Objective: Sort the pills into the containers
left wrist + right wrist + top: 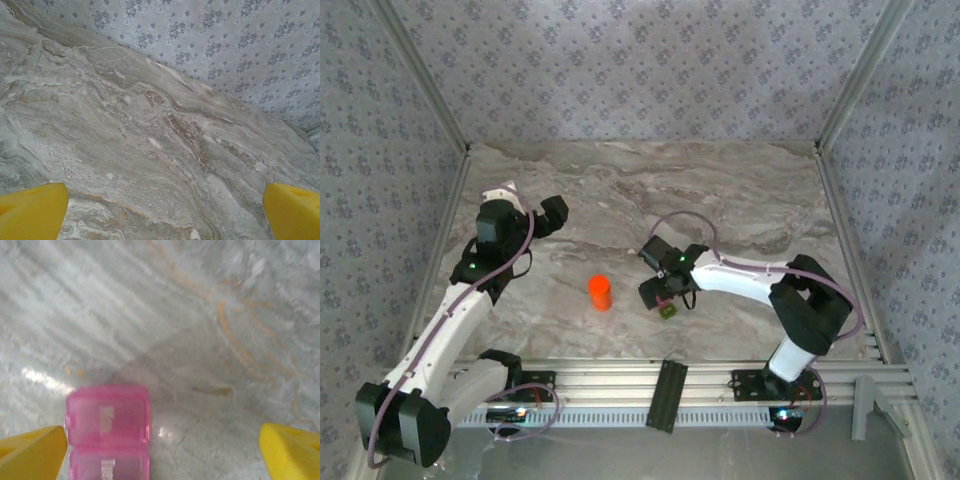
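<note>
Containers: the containers (pixel 107 432) are a tiny joined row of at least three lidded boxes, lying flat on the marble table (pixel 740 190) right of centre and toward the near edge.
Colours: the right wrist view shows a translucent pink compartment (pixel 107 415) with a second one joined below it. That view is blurred, but the second one looks pink there too. The top view shows an olive-green end (pixel 668 313).
Handling, as I judge it: light, stiff thin plastic with a glossy skin, so likely to skate on the polished stone or twist if pinched off-centre. The snap lids are the weak part.
Where to hold: across the two long side walls, low and near a seam between compartments, with the lids left free.
Right gripper: the right gripper (pixel 160 450) is released, its yellow fingertips (pixel 32 445) spread wide. It is poised directly over the containers, which sit close to the left-hand fingertip in its wrist view, not centred in the gap.
Next move calls for: shifting sideways to centre the row before closing.
Orange bottle: the orange bottle (pixel 600 292) stands upright just left of the containers, apart from them.
Left gripper: the left gripper (pixel 165 210) is also released, over bare marble at the far left, well apart from both.
</note>
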`<state>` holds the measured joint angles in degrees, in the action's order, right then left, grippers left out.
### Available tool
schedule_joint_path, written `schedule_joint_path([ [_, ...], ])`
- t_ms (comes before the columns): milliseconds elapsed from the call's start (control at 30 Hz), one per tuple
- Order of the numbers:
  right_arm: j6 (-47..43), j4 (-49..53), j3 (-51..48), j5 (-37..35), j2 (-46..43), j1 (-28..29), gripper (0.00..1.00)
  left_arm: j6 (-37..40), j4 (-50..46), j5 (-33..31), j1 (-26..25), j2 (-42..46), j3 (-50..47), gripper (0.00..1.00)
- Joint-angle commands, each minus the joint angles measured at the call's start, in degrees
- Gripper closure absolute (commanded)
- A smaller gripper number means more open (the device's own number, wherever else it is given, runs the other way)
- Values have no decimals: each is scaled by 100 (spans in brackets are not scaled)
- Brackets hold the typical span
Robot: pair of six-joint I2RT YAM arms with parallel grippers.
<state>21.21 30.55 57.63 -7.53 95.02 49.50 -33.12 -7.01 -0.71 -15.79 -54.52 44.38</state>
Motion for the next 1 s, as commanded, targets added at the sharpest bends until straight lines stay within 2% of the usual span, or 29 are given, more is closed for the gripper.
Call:
schedule_joint_path([
  [0, 46, -93, 246, 143, 159, -166, 0, -54, 173, -17, -55, 3, 75, 1],
  [200, 45, -32, 260, 448, -425, -162, 0, -62, 155, -17, -91, 16, 64, 0],
  [400, 691, 149, -48, 305, -874, 72, 2, -62, 287, -26, -117, -26, 17, 0],
  [533, 985, 165, -284, 146, -773, 243, 6, -54, 318, -2, -125, -113, 18, 0],
  [967, 1156, 199, -405, 146, -206, 569, 13, -1, 365, -8, -134, -149, 18, 1],
])
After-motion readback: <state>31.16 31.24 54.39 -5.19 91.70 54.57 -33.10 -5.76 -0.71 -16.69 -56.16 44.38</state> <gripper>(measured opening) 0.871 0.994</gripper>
